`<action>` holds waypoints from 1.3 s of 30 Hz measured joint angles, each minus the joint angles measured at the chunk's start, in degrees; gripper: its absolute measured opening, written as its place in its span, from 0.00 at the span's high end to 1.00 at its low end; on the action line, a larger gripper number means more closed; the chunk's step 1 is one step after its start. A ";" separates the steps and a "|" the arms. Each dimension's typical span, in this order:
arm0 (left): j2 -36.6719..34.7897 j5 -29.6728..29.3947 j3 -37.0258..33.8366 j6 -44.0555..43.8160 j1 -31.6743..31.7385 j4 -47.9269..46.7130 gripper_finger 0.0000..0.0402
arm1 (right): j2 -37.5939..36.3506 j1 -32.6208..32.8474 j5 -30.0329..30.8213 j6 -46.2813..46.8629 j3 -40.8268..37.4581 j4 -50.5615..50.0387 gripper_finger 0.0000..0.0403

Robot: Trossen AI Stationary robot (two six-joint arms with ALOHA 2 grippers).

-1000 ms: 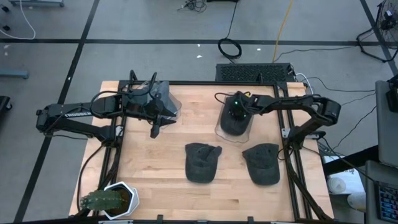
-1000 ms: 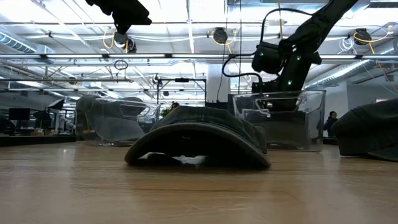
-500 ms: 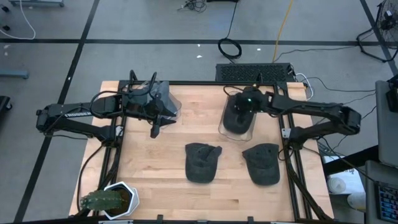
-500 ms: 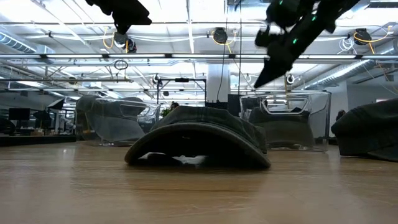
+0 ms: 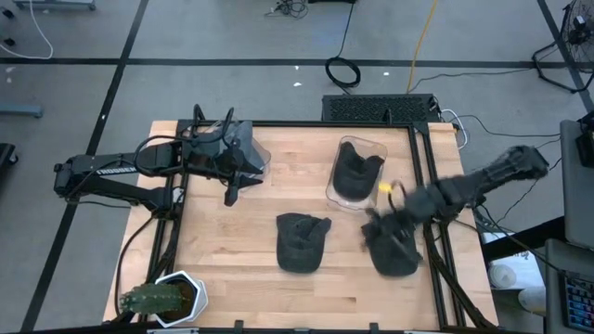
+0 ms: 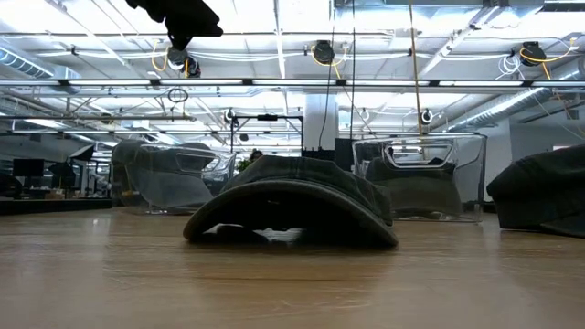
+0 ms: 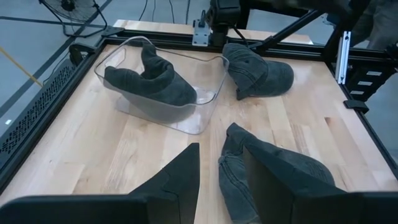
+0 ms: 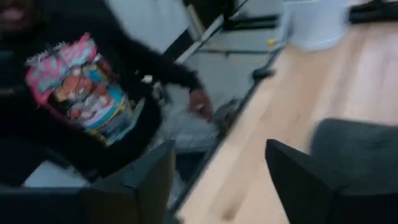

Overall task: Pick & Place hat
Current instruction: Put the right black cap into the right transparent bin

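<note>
My right gripper (image 5: 382, 221) hovered over right hat (image 5: 393, 250), fingers (image 8: 308, 180) spread, empty. Clear bin (image 5: 355, 172) behind that hat held one hat (image 5: 354, 173). Middle hat (image 5: 301, 241) lay left of it. My left gripper (image 5: 231, 190) waited near left bin (image 5: 243, 153), fingers parted.

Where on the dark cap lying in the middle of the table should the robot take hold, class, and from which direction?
Grip the middle cap at its soft crown, coming straight down from above. It lies flat and alone on the wooden table, brim away from the clear bin, so the top is open. The right hand is nearest, above the other loose cap; the left hand hangs farther off.
</note>
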 joint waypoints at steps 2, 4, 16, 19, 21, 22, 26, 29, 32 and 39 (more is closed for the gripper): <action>0.00 0.00 0.00 0.00 0.02 0.02 0.67 | 0.82 8.40 7.00 2.40 -1.04 0.78 0.38; 0.00 0.00 0.00 0.00 0.01 0.06 0.67 | 2.19 15.91 17.02 5.63 -1.24 -1.92 0.37; 0.00 0.00 0.00 0.00 0.00 0.15 0.67 | 20.88 38.20 35.95 37.17 3.07 -28.34 0.53; 0.00 0.00 0.00 0.00 0.00 0.15 0.67 | 26.40 38.83 31.46 41.57 3.07 -35.38 0.56; 0.00 0.00 0.00 0.00 0.01 0.15 0.67 | 29.40 38.93 31.16 42.54 3.05 -37.84 0.57; 0.00 0.00 0.00 0.00 0.00 0.15 0.67 | 30.65 38.93 31.23 42.24 3.16 -38.25 0.58; 0.00 0.00 0.00 0.00 0.00 0.15 0.67 | 33.89 38.72 31.93 41.04 3.34 -37.47 0.61; 0.00 0.00 0.00 0.00 0.00 0.15 0.67 | 33.97 38.49 30.49 43.13 3.38 -36.72 0.61; 0.00 0.02 0.00 0.00 0.00 0.15 0.67 | 32.94 38.43 27.44 46.16 5.30 -36.84 0.61; 0.00 0.00 0.00 0.00 0.00 0.17 0.67 | 33.63 38.47 31.81 46.16 8.05 -36.28 0.64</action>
